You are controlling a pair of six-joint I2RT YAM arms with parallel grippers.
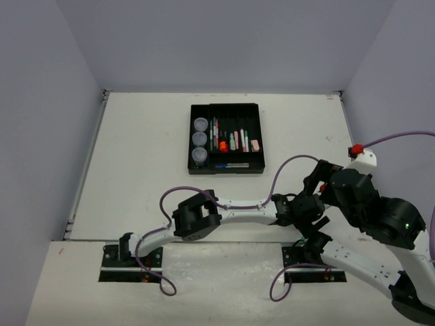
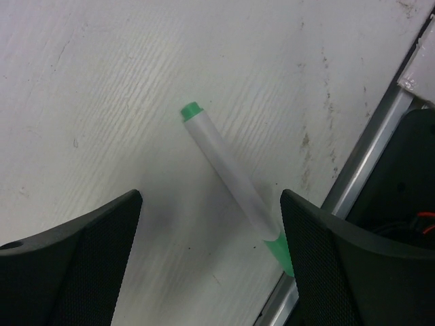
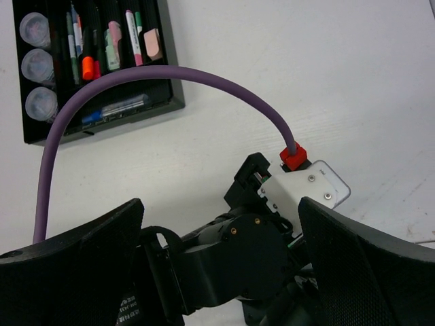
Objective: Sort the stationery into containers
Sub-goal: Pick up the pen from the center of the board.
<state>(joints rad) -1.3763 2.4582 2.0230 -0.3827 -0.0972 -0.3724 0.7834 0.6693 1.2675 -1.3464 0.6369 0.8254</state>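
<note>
From above, we saw the tray (image 1: 192, 139) loaded: three pots (image 1: 199, 140) in its left slot, pens (image 1: 213, 130) and an orange marker (image 1: 223, 145) in the narrow slots, the pink eraser (image 1: 255, 145) rightmost. Both arms were folded near-right of the tray, right arm (image 1: 380, 221) over the wrist of the left arm (image 1: 231, 204).

Left wrist view: the left gripper (image 2: 211, 197) hung with jaws wide apart, holding nothing, over a green marker (image 2: 233, 180) lying diagonal on the table (image 2: 102, 81), well apart from the tray. Its lower green end sat just beside one finger (image 2: 353, 272) and a metal rail (image 2: 353, 166). Risk, as we judged it: closing on that skew could roll or squirt the marker out, and the finger could catch the rail.

Right wrist view: the right gripper (image 3: 221, 202) was spread open and empty above the left wrist, tray beyond it. A purple cable (image 3: 170, 71) looped between them; we thought a snag or arm contact possible. No legible writing anywhere; pen print was too small.
</note>
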